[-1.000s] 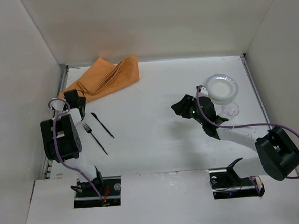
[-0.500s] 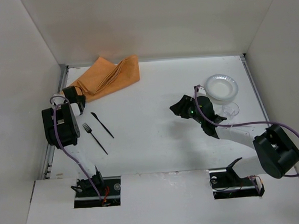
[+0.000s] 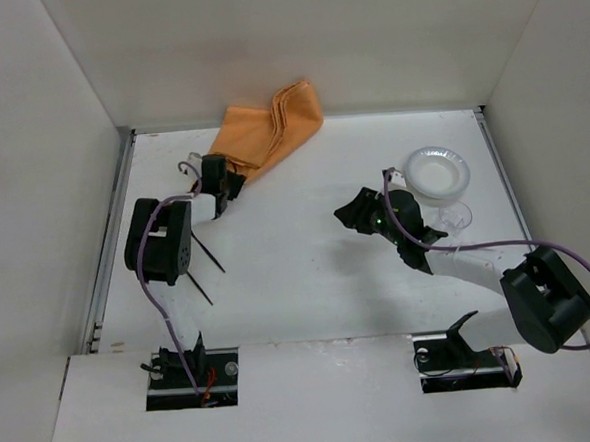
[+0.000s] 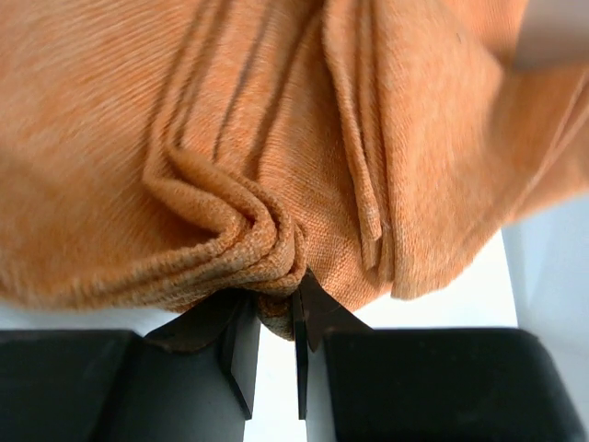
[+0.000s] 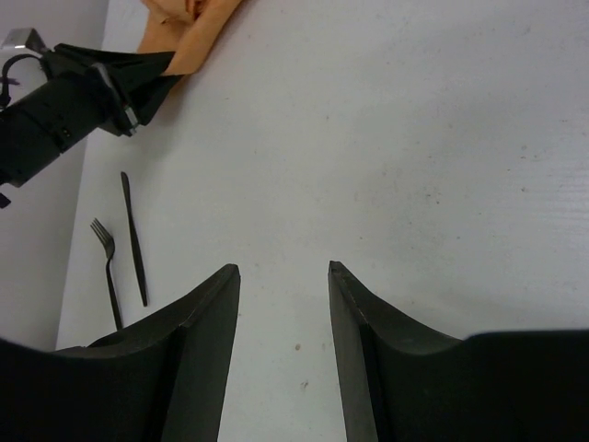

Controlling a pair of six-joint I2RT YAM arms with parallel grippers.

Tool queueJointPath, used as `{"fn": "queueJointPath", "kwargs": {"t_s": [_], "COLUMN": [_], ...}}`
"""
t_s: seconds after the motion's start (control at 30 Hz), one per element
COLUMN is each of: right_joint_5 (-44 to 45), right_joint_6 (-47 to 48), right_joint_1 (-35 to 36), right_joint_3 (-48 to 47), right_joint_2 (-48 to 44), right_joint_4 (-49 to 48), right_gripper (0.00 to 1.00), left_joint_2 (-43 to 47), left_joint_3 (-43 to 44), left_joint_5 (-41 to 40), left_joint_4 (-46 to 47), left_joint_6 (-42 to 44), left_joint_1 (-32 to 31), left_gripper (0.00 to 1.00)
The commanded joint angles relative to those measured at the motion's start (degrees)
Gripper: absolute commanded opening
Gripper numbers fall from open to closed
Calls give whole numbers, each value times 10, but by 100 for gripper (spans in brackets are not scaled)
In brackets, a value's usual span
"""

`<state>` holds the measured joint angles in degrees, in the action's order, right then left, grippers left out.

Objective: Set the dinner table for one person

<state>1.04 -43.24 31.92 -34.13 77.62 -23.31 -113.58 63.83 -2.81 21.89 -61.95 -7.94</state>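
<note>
A crumpled orange cloth mat (image 3: 274, 127) lies bunched at the back of the white dinner table (image 3: 309, 280). My left gripper (image 3: 228, 179) is shut on its near corner, and in the left wrist view a fold of the cloth (image 4: 276, 138) is pinched between the two jaws of this gripper (image 4: 276, 308). A black knife (image 3: 210, 253) and a black fork (image 3: 198, 287) lie near the left arm, which partly covers them. My right gripper (image 5: 283, 269) hovers open over bare tabletop at centre right, with nothing between its fingers.
A white plate (image 3: 434, 154) sits at the back right, with a clear plastic cup (image 3: 457, 216) just in front of it. Metal rails run along the table's left (image 3: 111, 242) and right edges. White walls enclose the table on three sides.
The left gripper closed on the cloth and pulled it right, from the back-left corner toward the back middle; the cloth is now bunched up. The right arm barely moved.
</note>
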Motion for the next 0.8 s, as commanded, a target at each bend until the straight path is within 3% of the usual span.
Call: {"fn": "queueJointPath", "kwargs": {"t_s": [0.0, 0.43, 0.63, 0.77], "right_joint_5": [-2, 5, 6, 10], "right_joint_6": [9, 18, 30, 29], "right_joint_1": [-6, -13, -16, -23], "right_joint_3": [-11, -12, -21, -39], "right_joint_2": [-20, -19, 2, 24], "right_joint_4": [-24, -17, -17, -3], "right_gripper": [49, 53, 61, 64], "left_joint_2": [17, 126, 198, 287], "left_joint_3": [-19, -232, -277, -329], "left_joint_5": [41, -147, -184, -207], "left_joint_4": [46, 146, 172, 163], "left_joint_6": [-10, -138, -107, -56], "left_joint_1": [-56, -301, -365, -373], "left_gripper": [6, 9, 37, 43]}}
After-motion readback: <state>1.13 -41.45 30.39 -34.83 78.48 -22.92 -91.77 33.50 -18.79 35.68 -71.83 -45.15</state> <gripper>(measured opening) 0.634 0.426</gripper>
